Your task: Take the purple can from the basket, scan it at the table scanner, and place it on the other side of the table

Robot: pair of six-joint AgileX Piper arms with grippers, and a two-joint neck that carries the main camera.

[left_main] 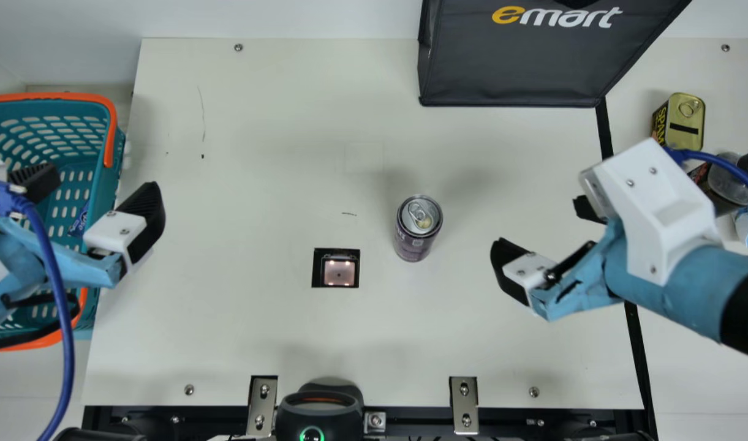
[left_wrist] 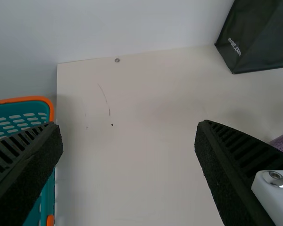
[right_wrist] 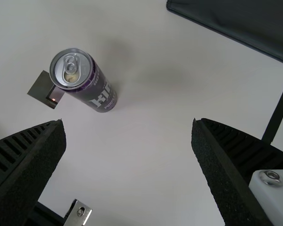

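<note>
The purple can (left_main: pixel 415 236) stands upright on the table, just right of the square scanner (left_main: pixel 339 273); the right wrist view shows the can (right_wrist: pixel 95 89) too, beyond the fingers. My left gripper (left_main: pixel 98 196) is open over the right edge of the basket (left_main: pixel 98 208), its fingers (left_wrist: pixel 35 150) wide apart in its wrist view, where the left gripper (left_wrist: pixel 129 150) holds nothing. To the right of the can is my right gripper (left_main: pixel 548 239), open and apart from it; in its wrist view the right gripper (right_wrist: pixel 129 150) has bare space between the fingers.
A dark bag (left_main: pixel 514 67) stands at the back right. Beyond the black strip at the right are a yellow-topped tin (left_main: pixel 686 122) and a clear-lidded container (left_main: pixel 730 179). A black device (left_main: pixel 320 413) sits at the front edge, near metal brackets (left_main: pixel 464 401).
</note>
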